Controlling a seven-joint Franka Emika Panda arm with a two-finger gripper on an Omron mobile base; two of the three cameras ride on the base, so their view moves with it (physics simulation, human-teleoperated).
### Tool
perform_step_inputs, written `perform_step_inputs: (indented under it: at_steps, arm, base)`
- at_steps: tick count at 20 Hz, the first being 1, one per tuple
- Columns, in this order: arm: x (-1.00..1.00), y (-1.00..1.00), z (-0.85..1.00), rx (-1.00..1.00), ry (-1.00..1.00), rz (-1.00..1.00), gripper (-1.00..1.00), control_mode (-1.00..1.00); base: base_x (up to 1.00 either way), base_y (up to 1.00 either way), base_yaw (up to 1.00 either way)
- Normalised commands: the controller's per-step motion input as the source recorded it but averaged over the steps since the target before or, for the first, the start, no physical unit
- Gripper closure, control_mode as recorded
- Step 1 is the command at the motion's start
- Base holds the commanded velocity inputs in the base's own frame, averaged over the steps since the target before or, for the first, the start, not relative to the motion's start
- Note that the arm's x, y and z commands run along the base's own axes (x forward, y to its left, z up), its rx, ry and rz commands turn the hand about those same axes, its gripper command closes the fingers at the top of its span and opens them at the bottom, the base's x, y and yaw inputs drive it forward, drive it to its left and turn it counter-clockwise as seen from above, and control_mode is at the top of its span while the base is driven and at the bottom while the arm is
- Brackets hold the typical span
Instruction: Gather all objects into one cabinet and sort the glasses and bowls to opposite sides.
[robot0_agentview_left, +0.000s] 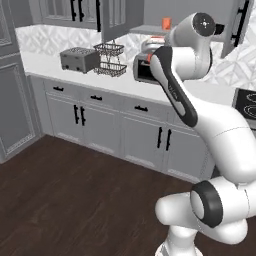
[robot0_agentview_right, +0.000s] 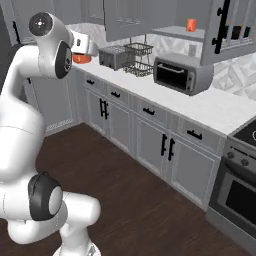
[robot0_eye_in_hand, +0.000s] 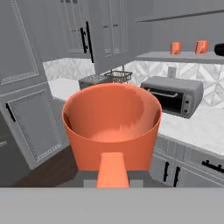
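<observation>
**Orange mug held in the claw, short of the open cabinet**

The claw (robot0_eye_in_hand: 112, 186) is closed on an orange mug (robot0_eye_in_hand: 111, 127), gripping it by the handle, which points back toward the hand. The mug sits upright just ahead of the claw, mouth up, and nothing shows inside it. In the right base view the same mug (robot0_agentview_right: 81, 58) hangs under the white hand, above the left end of the bench (robot0_agentview_right: 220, 107) and well above the dark wood floor (robot0_agentview_right: 140, 200).

Ahead of the claw and off to its right, the grey upper cabinet (robot0_eye_in_hand: 183, 56) stands open, its flat shelf higher than the held mug. Two more orange mugs stand on that shelf, one (robot0_eye_in_hand: 176, 48) beside the other (robot0_eye_in_hand: 201, 47), slightly apart. At the far right edge of the shelf a dark shape (robot0_eye_in_hand: 219, 49) shows; it is cut off, so I cannot tell what it is. From the right base view the cabinet door (robot0_agentview_right: 227, 30) with its long black bar handle swings outward beside the shelf.

Between the claw and the shelf, lower down, the toaster oven (robot0_eye_in_hand: 173, 95) sits on the bench directly beneath the open cabinet. Further back stand a wire basket rack (robot0_eye_in_hand: 118, 76) and a toaster (robot0_eye_in_hand: 92, 81), side by side. Grey base cabinets (robot0_agentview_right: 150, 135) with short black pulls run under the bench.
</observation>
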Motion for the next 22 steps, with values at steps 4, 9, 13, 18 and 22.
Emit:
perform_step_inputs:
  at_steps: [4, 9, 13, 18, 22]
  arm:
    - [0.00, 0.00, 0.00, 0.00, 0.00, 0.00, 1.00, 1.00]
    - [0.00, 0.00, 0.00, 0.00, 0.00, 0.00, 1.00, 1.00]
    - [0.00, 0.00, 0.00, 0.00, 0.00, 0.00, 1.00, 1.00]
    - [0.00, 0.00, 0.00, 0.00, 0.00, 0.00, 1.00, 1.00]
    - [0.00, 0.00, 0.00, 0.00, 0.00, 0.00, 1.00, 1.00]
  base:
    - [0.92, 0.63, -0.55]
    - [0.82, 0.50, -0.58]
    - [0.83, 0.42, -0.59]
    - [1.00, 0.55, -0.24]
    - [1.00, 0.53, 0.00]
